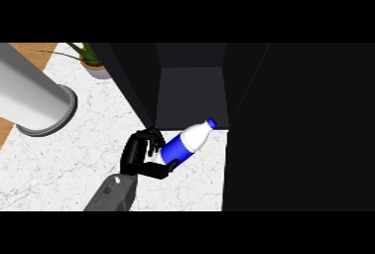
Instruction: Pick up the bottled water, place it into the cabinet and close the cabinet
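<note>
Bottled water, blue-and-white plastic [187, 141] | black left hand [141, 154] curled round its base | step: at dark open cabinet [190, 94] mouth | next: likely push inside, release.

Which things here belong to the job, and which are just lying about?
Job: bottle, left hand holding it, open cabinet.
Lying about: potted plant, grey cylinder.
</note>
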`<state>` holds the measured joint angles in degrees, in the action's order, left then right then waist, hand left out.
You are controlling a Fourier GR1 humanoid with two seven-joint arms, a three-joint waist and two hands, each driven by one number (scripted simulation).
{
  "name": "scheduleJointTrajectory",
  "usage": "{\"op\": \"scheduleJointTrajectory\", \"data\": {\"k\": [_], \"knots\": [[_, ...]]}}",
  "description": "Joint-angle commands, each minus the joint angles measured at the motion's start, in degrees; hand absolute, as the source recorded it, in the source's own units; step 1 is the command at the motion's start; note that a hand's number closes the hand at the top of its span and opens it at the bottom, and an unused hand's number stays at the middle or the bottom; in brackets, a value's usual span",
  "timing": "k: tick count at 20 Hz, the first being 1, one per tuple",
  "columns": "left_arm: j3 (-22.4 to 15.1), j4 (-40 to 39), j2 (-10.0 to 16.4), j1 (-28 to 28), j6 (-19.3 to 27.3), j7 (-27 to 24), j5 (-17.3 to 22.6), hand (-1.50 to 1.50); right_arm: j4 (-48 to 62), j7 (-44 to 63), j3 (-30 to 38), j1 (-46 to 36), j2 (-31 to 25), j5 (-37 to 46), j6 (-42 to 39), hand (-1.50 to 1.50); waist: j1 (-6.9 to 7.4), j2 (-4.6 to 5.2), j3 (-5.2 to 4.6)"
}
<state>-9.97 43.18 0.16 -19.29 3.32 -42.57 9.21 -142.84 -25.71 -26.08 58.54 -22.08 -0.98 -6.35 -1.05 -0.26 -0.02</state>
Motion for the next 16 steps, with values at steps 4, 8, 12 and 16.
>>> {"op": "scheduleJointTrajectory", "data": {"k": [4,8,12,16], "knots": [[-10.46,7.56,-0.15,-6.28,11.07,13.62,7.87,1.50,-5.43,2.36,2.56,0.47,-1.90,-3.86,-0.43,-1.50,-0.17,0.14,0.01],[-13.82,6.26,-0.15,-12.75,18.49,17.75,13.73,1.50,-6.20,0.23,1.75,2.74,-1.44,-3.58,-0.27,-1.50,-1.50,0.27,-0.03],[-15.25,4.80,-0.13,-18.28,24.07,20.71,14.52,1.50,-3.79,-1.61,5.39,2.21,-1.82,-6.03,-1.17,-1.50,-1.17,0.36,0.01],[-15.51,-2.58,-0.10,-25.16,26.22,20.37,18.33,1.50,-3.45,-2.95,5.72,1.98,-2.16,-5.84,-2.62,-1.50,-2.75,0.82,-0.03]]}}
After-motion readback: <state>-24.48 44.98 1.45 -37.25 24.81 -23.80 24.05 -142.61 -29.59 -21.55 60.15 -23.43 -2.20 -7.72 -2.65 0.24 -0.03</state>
